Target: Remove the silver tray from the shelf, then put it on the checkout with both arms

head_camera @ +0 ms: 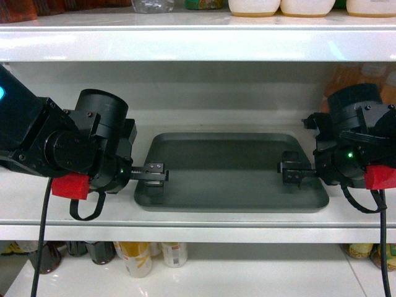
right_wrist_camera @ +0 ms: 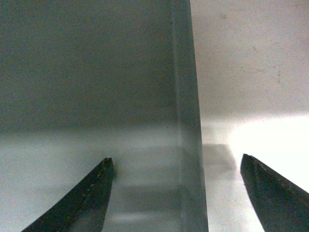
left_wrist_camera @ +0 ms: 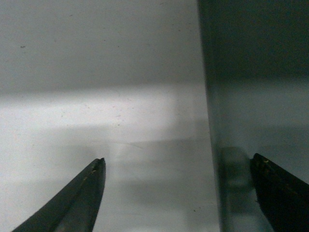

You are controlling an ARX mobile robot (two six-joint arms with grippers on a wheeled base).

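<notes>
The silver tray (head_camera: 229, 170) lies flat on the white shelf (head_camera: 185, 219), grey-green with a low rim. My left gripper (head_camera: 154, 173) is at the tray's left edge and my right gripper (head_camera: 294, 172) at its right edge. In the left wrist view the left gripper (left_wrist_camera: 177, 159) is open, one finger over the shelf (left_wrist_camera: 96, 96) and the other over the tray (left_wrist_camera: 260, 96), the rim between them. The right gripper (right_wrist_camera: 176, 159) is also open and straddles the right rim of the tray (right_wrist_camera: 87, 72), with the shelf (right_wrist_camera: 251, 72) outside it. The checkout is out of view.
An upper shelf board (head_camera: 198, 43) hangs close above both arms, carrying jars and white tubs (head_camera: 253, 6). Below the tray's shelf stand bottles and cans (head_camera: 148, 253). The white back panel (head_camera: 216, 93) closes the space behind the tray.
</notes>
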